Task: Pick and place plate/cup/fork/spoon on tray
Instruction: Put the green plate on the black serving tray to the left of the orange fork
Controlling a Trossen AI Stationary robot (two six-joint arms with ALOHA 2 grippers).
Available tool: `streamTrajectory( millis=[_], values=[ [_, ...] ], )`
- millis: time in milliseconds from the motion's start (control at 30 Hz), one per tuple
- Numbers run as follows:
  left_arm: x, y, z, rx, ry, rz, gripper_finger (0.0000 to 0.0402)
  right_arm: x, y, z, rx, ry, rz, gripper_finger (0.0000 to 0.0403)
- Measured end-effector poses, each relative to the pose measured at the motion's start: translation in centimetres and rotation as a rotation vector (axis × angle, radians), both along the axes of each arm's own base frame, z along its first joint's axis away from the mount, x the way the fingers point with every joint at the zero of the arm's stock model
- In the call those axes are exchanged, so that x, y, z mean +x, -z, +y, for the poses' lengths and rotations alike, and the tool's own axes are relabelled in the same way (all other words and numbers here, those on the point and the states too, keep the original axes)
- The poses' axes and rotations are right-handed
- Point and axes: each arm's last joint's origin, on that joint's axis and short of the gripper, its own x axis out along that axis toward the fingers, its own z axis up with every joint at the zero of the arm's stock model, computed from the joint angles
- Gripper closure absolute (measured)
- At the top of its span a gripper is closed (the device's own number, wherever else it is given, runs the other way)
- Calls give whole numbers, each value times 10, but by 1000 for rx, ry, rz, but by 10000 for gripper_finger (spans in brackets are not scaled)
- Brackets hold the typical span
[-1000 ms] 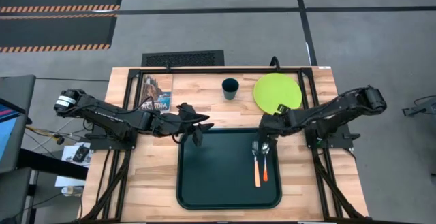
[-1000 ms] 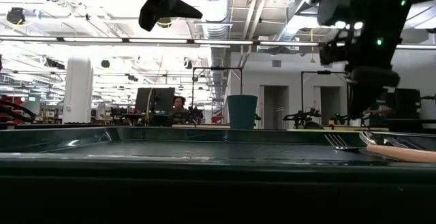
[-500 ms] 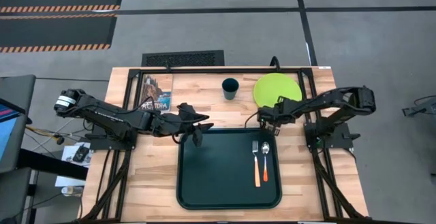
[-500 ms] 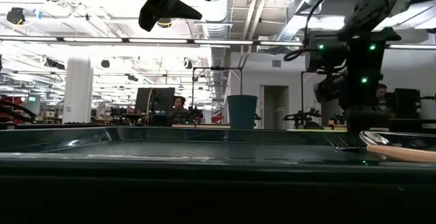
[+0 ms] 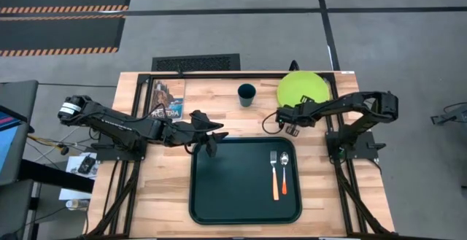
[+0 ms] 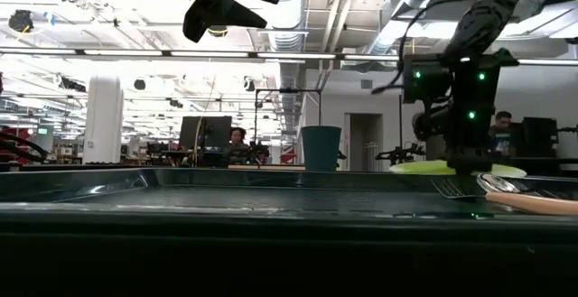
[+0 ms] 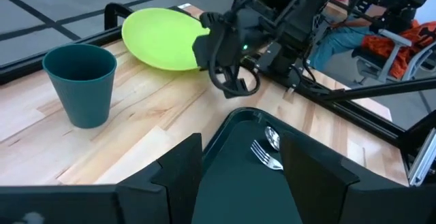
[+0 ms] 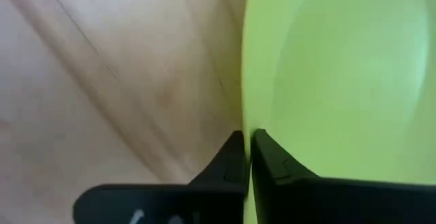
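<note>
Since a moment ago, our right gripper point(image 5: 290, 119) is pinching one plate's point(image 5: 303, 89) rim, shifting it rearward; one fork point(image 5: 274, 173) and one spoon point(image 5: 284, 171) are lying on the tray point(image 5: 219, 185), one cup point(image 5: 246, 94) is standing behind it. Our left gripper point(image 5: 213, 139) is hovering, jaws spread empty.

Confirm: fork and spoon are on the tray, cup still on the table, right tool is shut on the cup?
Wrong on one point: the right tool is shut on the plate's rim, not the cup, as the right wrist view shows. Fork and spoon lie on the tray; the cup stands on the table.
</note>
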Motion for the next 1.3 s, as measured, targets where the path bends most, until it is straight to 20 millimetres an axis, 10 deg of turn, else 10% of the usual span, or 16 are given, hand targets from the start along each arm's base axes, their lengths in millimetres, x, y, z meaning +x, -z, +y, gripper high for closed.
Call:
streamTrajectory(
  millis=[533,733,1300],
  values=[
    [0,0,0,9,0,5,217,7,-139,45,-200,-34,-318,401],
    [0,0,-2,0,23,2,217,22,-183,107,-172,-481,-535,402],
    [-34,-44,3,-28,92,-163,217,58,-120,277,-99,-1285,-103,402]
  ],
)
